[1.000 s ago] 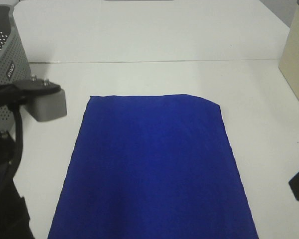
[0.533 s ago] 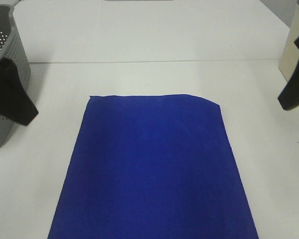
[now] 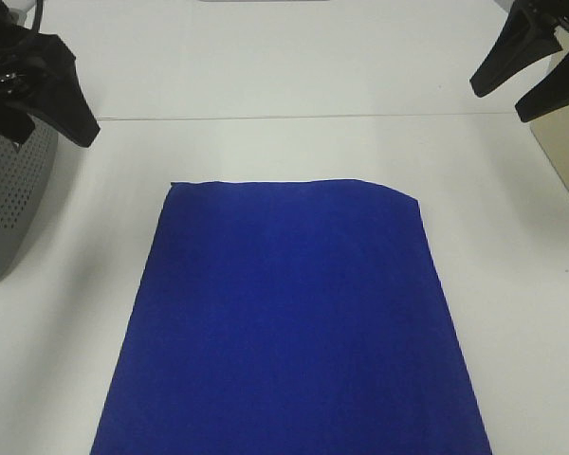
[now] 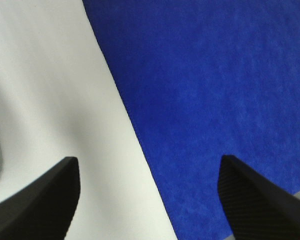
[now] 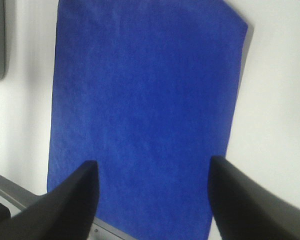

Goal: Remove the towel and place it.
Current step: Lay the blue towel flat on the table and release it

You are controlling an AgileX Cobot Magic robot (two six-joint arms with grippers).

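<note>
Left gripper (image 4: 148, 161) and right gripper (image 5: 153, 162) are hovering with jaws spread apart, gripping nothing. The towel (image 3: 294, 332) is lying flat on the table (image 3: 266, 152) below and between them, untouched; each gripper is probably lining up over a far corner for a two-handed pinch.

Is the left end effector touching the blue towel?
Apart. The exterior high view shows the left end effector up by the basket, bare table between it and the towel.
</note>
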